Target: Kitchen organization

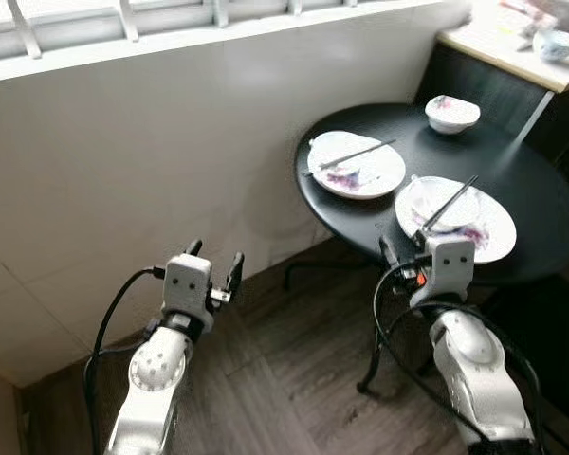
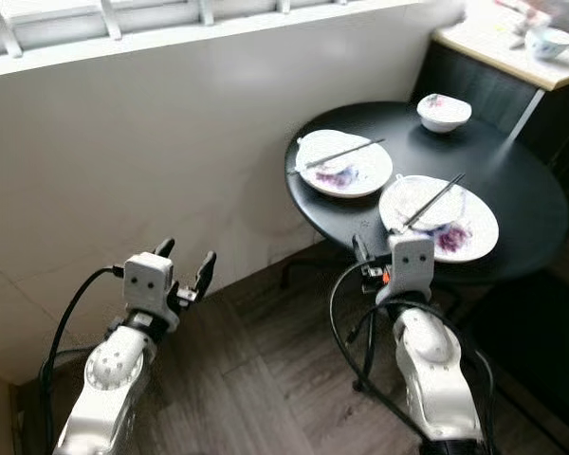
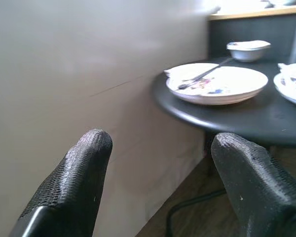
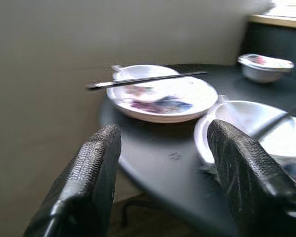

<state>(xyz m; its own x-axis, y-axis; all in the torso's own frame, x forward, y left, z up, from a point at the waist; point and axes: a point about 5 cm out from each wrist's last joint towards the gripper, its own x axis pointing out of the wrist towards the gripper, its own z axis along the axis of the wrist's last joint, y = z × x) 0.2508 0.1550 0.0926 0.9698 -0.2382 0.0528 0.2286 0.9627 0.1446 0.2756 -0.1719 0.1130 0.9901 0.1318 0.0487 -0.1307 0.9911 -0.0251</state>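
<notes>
near plate [image 1: 455,219] sits at the round table [image 1: 541,190] edge, chopsticks [image 1: 449,205] loose across it; brittle, slick. right gripper [image 4: 163,163], fingers spread and empty: lift your chopsticks first, pinch the rim.

Both silver arms are raised in front of the robot, forearms angled up and forward, with black cables looping off each wrist. The left gripper [image 1: 214,262] sits lower and farther to the left, its two black fingers [image 3: 74,182] spread apart with nothing between them. The right gripper [image 4: 160,185] is held higher and farther forward (its white wrist block partly hides the fingers from above), and its two textured black fingers [image 4: 86,182] also stand well apart, holding nothing.
</notes>
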